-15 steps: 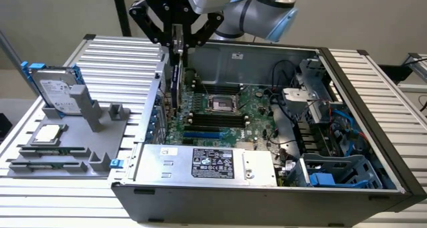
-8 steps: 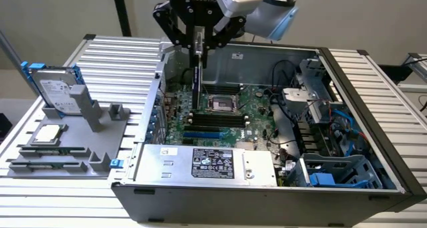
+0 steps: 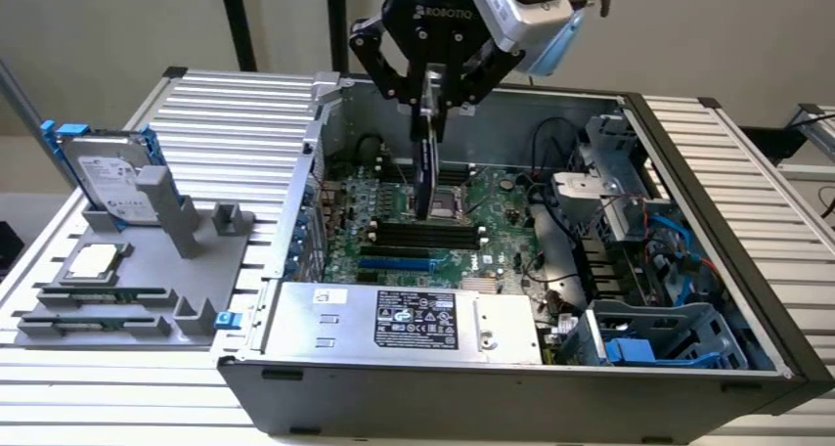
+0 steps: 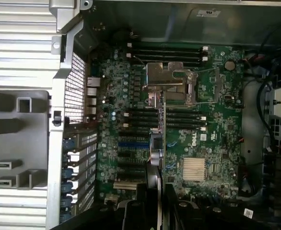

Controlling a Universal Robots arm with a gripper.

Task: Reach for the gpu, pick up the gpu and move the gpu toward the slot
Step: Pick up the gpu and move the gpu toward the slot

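Green gpu (image 3: 429,162) edge-on between fingers (image 3: 391,79), well above motherboard (image 4: 217,124)

Even, soft daylight brightens the ribbed worktop (image 3: 196,113) around me; inside the computer case (image 3: 522,387) it is dimmer. My wrist view is darker, and my jaws look blurred up close.

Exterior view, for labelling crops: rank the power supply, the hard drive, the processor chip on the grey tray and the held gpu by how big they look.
1. power supply
2. hard drive
3. gpu, seen edge-on in the pincer, so its rank is unsure
4. processor chip
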